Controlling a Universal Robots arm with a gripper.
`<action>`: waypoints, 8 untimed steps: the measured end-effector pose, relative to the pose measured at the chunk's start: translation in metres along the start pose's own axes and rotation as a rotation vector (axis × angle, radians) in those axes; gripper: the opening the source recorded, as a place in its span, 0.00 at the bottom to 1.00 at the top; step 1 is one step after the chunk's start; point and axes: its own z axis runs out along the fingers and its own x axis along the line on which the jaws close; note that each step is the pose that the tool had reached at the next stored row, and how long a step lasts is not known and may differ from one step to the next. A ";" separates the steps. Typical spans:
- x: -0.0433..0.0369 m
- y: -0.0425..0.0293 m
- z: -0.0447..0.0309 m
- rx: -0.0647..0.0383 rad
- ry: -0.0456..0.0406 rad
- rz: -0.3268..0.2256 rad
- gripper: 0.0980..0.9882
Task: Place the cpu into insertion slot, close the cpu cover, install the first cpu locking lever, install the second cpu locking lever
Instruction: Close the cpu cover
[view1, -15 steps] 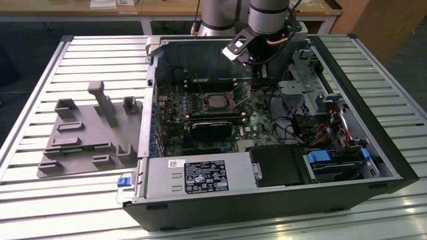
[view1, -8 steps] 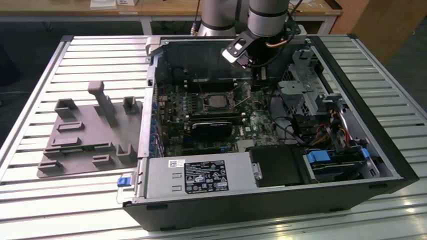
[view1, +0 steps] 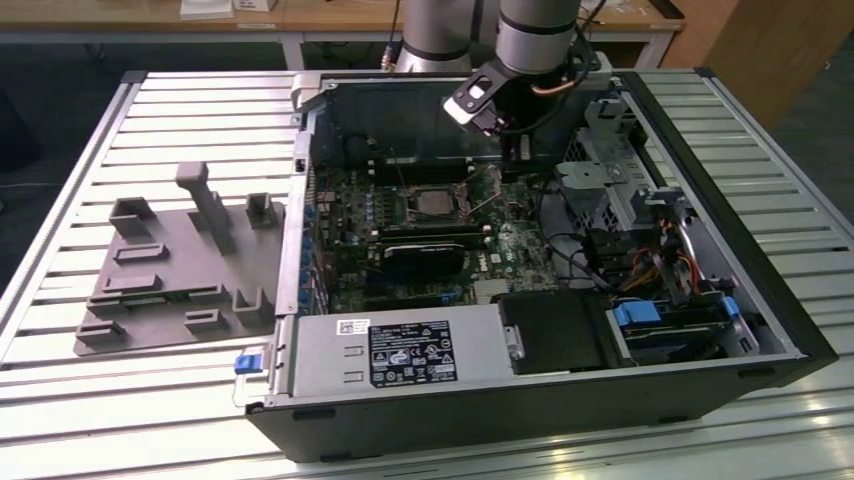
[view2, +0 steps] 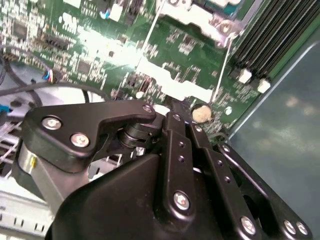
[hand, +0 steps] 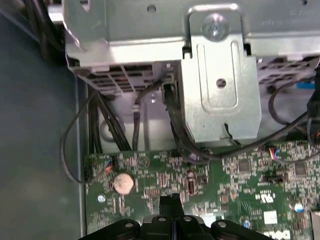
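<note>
CPU (view1: 430, 203) sits in the slot (view1: 430, 187), a dark grey square inside a silver rim, mid-board in the open case (view1: 787, 330). Can't tell whether that rim is the cover lying flat. Two thin wire levers (view2: 227, 55) angle up off the board beside the socket. Hand (hand: 171, 201) hangs over the board edge, on the exterior view's right of the slot, near the coin cell (hand: 124, 183) and metal cage (hand: 220, 100). Fingers pressed together, nothing held. Case is on the slatted surface (view1: 174, 120).
</note>
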 end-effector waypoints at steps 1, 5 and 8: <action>0.0000 0.0002 0.0001 0.015 -0.0013 0.000 0.00; 0.0001 0.0013 0.0006 0.083 -0.0078 0.000 0.00; 0.0001 0.0014 0.0007 0.104 -0.0097 0.000 0.00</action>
